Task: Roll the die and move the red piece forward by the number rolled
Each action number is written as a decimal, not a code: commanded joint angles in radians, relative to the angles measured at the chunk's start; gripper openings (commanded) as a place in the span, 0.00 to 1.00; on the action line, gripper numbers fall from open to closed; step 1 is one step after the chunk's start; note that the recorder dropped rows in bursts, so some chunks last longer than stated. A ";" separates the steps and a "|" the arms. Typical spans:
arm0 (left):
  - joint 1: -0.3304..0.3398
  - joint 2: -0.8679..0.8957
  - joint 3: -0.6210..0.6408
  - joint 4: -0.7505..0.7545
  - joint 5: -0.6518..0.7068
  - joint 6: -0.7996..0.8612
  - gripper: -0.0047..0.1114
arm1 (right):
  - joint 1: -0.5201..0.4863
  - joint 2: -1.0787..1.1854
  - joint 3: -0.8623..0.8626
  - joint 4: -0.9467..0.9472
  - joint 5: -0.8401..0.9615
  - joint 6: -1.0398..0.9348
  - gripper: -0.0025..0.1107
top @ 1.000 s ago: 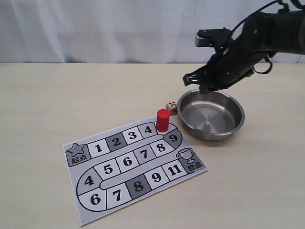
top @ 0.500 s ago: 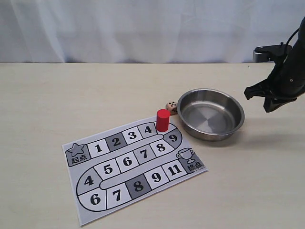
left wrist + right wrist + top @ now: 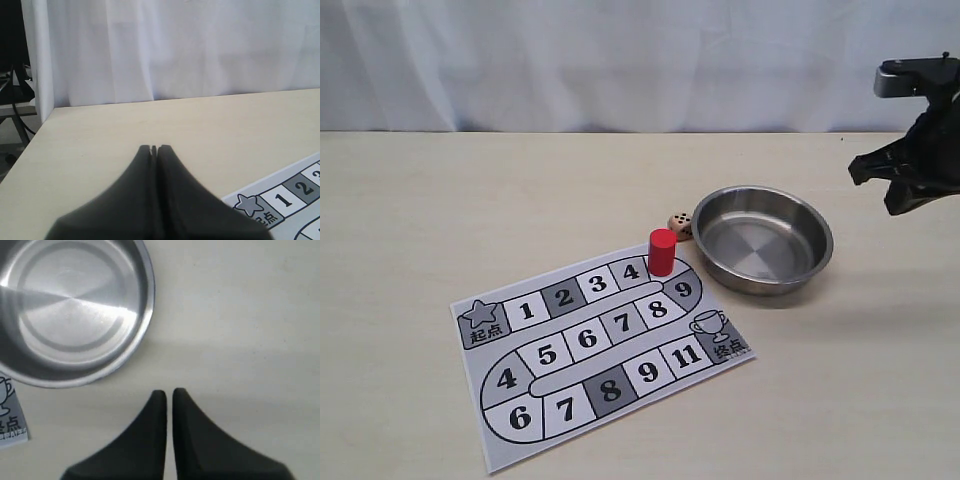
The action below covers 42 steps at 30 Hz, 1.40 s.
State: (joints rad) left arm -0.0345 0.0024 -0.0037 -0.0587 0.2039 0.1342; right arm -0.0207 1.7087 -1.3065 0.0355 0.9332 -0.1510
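The red piece [image 3: 662,251] stands upright on the paper game board [image 3: 600,350], at the bend just past the square marked 4. The die [image 3: 679,224], a tan cube with dark pips, lies on the table between the red piece and the steel bowl [image 3: 820,262]. The bowl [image 3: 145,315] holds nothing. My right gripper [image 3: 898,190] hovers at the far right, well clear of the bowl; its fingers [image 3: 169,392] are shut with only a thin slit and nothing between them. My left gripper [image 3: 154,148] is shut and empty, held well above bare table near the board's star corner [image 3: 250,204].
A white curtain closes off the back of the table. The table's left edge [image 3: 30,145] shows in the left wrist view, with dark stands beyond it. A corner of the board [image 3: 7,425] lies beside the bowl in the right wrist view.
My right arm has swung from above the bowl's far rim out to the right and slightly up. The die, red piece and bowl have not moved.
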 commanded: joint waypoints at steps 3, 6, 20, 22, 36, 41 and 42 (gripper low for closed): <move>-0.003 -0.002 0.004 -0.004 -0.007 -0.005 0.04 | -0.005 -0.202 0.110 0.002 -0.019 -0.017 0.06; -0.003 -0.002 0.004 -0.004 -0.007 -0.005 0.04 | -0.005 -0.330 0.153 0.002 -0.019 -0.017 0.06; -0.003 -0.002 0.004 -0.004 -0.007 -0.005 0.04 | -0.002 -1.005 0.279 0.013 -0.019 0.016 0.06; -0.003 -0.002 0.004 -0.004 -0.007 -0.005 0.04 | -0.002 -1.104 0.279 0.017 -0.021 0.016 0.06; -0.003 -0.002 0.004 -0.002 -0.007 -0.005 0.04 | -0.001 -1.709 0.279 -0.003 0.056 0.014 0.06; -0.003 -0.002 0.004 -0.002 -0.007 -0.005 0.04 | -0.001 -1.709 0.254 -0.014 0.155 0.009 0.06; -0.003 -0.002 0.004 -0.002 -0.007 -0.005 0.04 | -0.001 -1.709 0.258 -0.014 0.155 0.009 0.06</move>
State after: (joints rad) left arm -0.0345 0.0024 -0.0037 -0.0587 0.2039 0.1342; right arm -0.0207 -0.0010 -1.0476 0.0328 1.0530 -0.1390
